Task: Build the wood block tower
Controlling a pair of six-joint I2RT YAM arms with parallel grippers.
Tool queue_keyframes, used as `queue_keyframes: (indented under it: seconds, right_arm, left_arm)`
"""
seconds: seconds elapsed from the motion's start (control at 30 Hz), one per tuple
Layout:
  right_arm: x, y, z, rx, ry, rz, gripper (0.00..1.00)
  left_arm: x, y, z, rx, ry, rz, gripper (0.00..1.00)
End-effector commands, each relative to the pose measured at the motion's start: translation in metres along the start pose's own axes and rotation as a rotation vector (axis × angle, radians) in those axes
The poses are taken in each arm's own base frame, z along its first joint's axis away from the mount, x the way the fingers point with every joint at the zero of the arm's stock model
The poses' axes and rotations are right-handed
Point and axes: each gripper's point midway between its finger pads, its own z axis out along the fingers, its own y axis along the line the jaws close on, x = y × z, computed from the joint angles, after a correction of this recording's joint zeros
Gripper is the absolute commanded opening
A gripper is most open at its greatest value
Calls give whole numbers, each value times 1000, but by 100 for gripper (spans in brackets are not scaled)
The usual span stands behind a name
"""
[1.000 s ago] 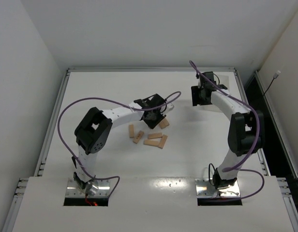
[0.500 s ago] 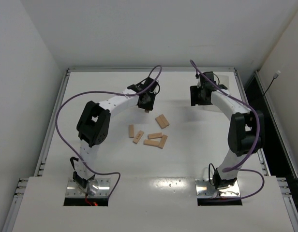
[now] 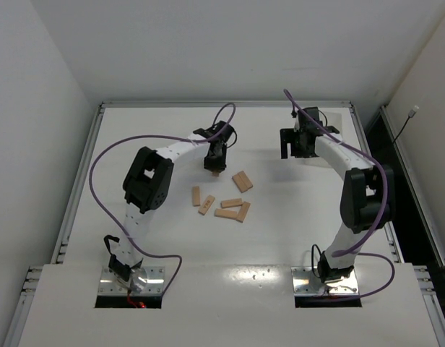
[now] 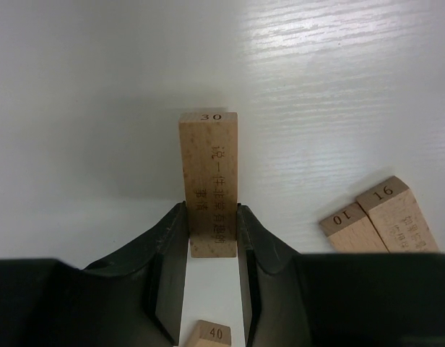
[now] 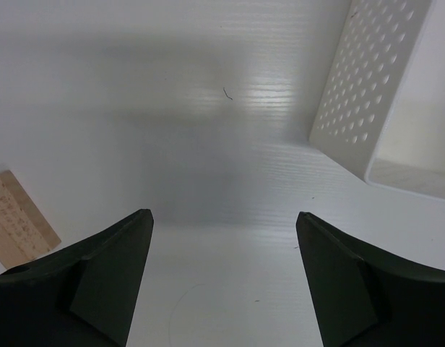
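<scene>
We see a white worktop (image 3: 136,144) with a faint wood grain. A metal rail (image 3: 84,173) frames its left, far and right edges, and plain white walls (image 3: 42,87) close it in. A dark gap (image 3: 414,195) runs beyond the right rail. In the wrist views, light glares off the surface in pale streaks.

The wood blocks (image 3: 225,213) lie loose and flat around the middle of the worktop. Five are scattered singly, and a pair (image 3: 242,181), numbered 10 and 16, lies side by side just beyond them.

The left jaws are clamped on the long sides of one block (image 4: 208,181), marked 30, which sticks out past their tips. It is just on the far side of the loose ones, and we cannot tell whether its end touches the surface.

The right jaws stand wide apart and hold nothing. They are over the far right part of the worktop, near a white perforated tray (image 5: 367,94) by the far right corner.
</scene>
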Motion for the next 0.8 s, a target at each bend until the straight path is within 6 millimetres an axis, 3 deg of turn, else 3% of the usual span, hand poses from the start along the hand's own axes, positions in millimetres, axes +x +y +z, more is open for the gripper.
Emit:
queue_keyframes:
  seconds: [0.0, 0.13, 0.33, 0.57, 0.77]
  right_arm:
    - [-23, -1, -4, 11, -54, 22, 78]
    - [-18, -1, -2, 13, -34, 21, 78]
    - [-19, -1, 0, 14, -34, 21, 79]
    - [-17, 3, 3, 10, -25, 13, 87]
    - [-17, 3, 3, 10, -25, 13, 88]
  left_arm:
    - [-13, -7, 2, 2, -29, -45, 0]
    - [-23, -9, 6, 6, -43, -80, 0]
    - [-18, -9, 18, -6, -20, -85, 1]
    - [-16, -6, 22, -19, -16, -65, 35]
    - [-24, 0, 16, -23, -37, -47, 57]
